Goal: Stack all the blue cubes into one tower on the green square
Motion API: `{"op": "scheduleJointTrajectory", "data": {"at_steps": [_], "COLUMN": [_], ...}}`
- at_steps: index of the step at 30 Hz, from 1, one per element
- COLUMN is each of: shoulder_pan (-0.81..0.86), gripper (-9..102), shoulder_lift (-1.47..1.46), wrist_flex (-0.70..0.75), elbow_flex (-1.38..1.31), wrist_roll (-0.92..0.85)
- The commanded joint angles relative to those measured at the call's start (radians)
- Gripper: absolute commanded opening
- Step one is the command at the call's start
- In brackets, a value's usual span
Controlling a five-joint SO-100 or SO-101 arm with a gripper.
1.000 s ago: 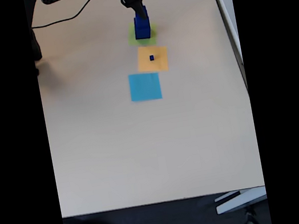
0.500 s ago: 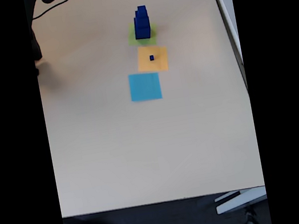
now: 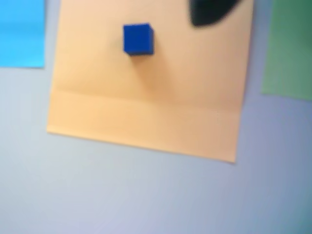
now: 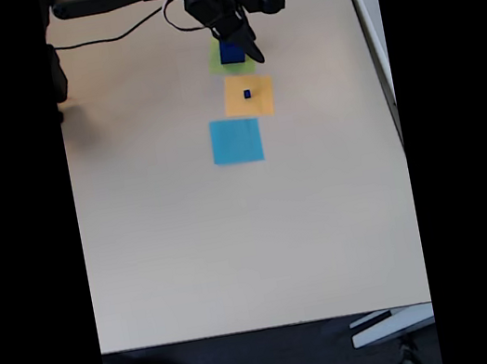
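Gripper (image 4: 251, 53) hangs beside the tower, finger spread indiscernible; tiny cube (image 3: 138, 39) lies left of the fingertip (image 3: 209, 12) in wrist view.

dark-blue cube (image 3: 138, 39), orange square (image 3: 146, 92), lime-green square (image 3: 287, 48), light-blue square (image 4: 236, 141)

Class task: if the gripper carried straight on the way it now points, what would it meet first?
Probably the orange square, near the tiny blue cube: the gripper points down towards it. Depth is unclear, so this is a judgement.
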Motion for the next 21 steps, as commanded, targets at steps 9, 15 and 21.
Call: {"op": "scheduleJointTrajectory", "data": {"at_steps": [9,15,21], "shoulder_pan": [0.017,0.015,0.014], "gripper": [25,24,23], "shoulder_lift": [0.051,-0.015,-0.067], "wrist_flex": [-0.284,-0.385,-0.453], "elbow_flex": [0.233,0.267,0.291], "wrist_roll": [-0.067,-0.084,-0.089]}}
